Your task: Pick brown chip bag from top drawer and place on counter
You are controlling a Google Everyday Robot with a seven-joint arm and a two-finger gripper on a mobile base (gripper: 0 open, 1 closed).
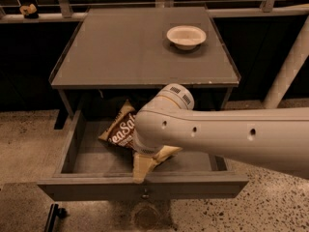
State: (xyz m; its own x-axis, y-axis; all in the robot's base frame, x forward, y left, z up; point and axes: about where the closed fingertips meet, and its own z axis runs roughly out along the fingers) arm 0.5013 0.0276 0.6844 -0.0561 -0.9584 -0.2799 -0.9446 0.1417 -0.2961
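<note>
gripper (146, 162) low in top drawer (91, 188) beside brown chip bag (120, 129), grip state unclear

Hand (145, 166) against top drawer (87, 187) front wall

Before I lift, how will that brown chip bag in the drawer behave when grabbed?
Probably floppy: the brown chip bag looks crinkled and lies flat on the top drawer floor. Likely light for its size, so it may slide if nudged. The hand sits over its near end.
</note>
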